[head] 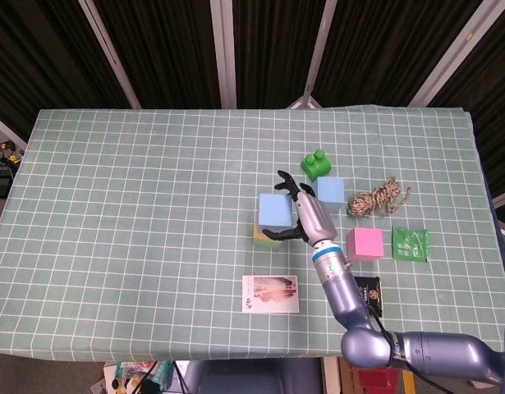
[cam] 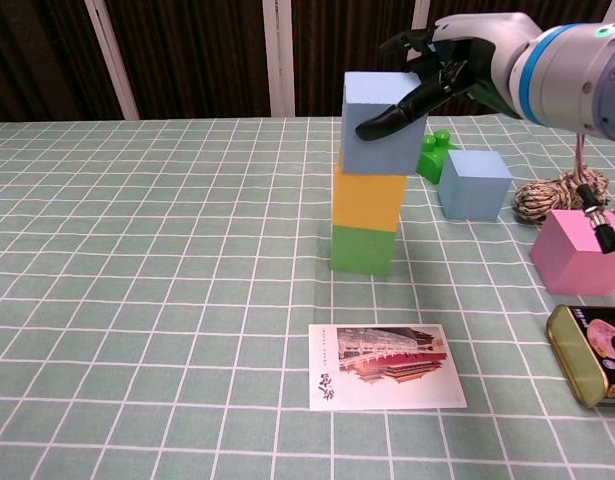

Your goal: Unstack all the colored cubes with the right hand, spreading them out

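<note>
Right hand (cam: pixel 442 70) wrapping the top blue cube (cam: pixel 380 122), fingers spread around it, grip not closed yet. Stack (blue on yellow cube (cam: pixel 368 200) on green cube (cam: pixel 363 248)) sits mid-table. Next: clamp, lift straight, place toward a free edge.

Matt, smooth-faced cubes, foam-like perhaps: top blue cube (cam: pixel 379 122), yellow cube (cam: pixel 368 201), green cube (cam: pixel 362 250), loose blue cube (cam: pixel 474 184), pink cube (cam: pixel 580 251) toward the right edge. Woven checked tablecloth (cam: pixel 147 300), matt. Glossy moulded plastic on the green brick (cam: pixel 435 156). Rough fibrous twine (cam: pixel 563 192). Shiny metal tin (cam: pixel 591 354). Printed paper card (cam: pixel 385 379). Hard black plastic on the right hand (cam: pixel 437 72), brushed grey metal behind it.
</note>
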Controlling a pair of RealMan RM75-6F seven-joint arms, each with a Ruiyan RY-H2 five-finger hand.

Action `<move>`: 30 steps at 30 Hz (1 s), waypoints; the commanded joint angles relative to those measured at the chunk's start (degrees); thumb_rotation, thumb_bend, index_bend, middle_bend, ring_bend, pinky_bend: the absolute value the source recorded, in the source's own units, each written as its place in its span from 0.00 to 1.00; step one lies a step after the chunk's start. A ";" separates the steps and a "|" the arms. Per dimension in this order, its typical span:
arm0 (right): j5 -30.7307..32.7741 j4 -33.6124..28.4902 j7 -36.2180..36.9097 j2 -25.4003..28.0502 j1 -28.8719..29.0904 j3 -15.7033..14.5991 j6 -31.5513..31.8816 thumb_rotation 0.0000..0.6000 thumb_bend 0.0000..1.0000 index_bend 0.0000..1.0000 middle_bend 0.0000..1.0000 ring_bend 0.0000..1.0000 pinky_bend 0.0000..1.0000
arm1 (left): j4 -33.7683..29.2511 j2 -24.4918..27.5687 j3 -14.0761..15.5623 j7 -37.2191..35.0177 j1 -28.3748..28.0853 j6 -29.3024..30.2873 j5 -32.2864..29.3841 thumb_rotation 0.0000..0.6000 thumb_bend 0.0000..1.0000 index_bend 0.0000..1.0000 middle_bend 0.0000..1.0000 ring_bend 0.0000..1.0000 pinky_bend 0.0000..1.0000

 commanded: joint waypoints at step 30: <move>-22.34 -1.67 19.62 20.65 -21.78 -5.48 1.57 1.00 0.15 0.13 0.44 0.55 0.17 | -0.36 -0.78 0.89 1.87 -0.14 0.24 1.12 1.00 0.17 0.20 0.00 0.00 0.05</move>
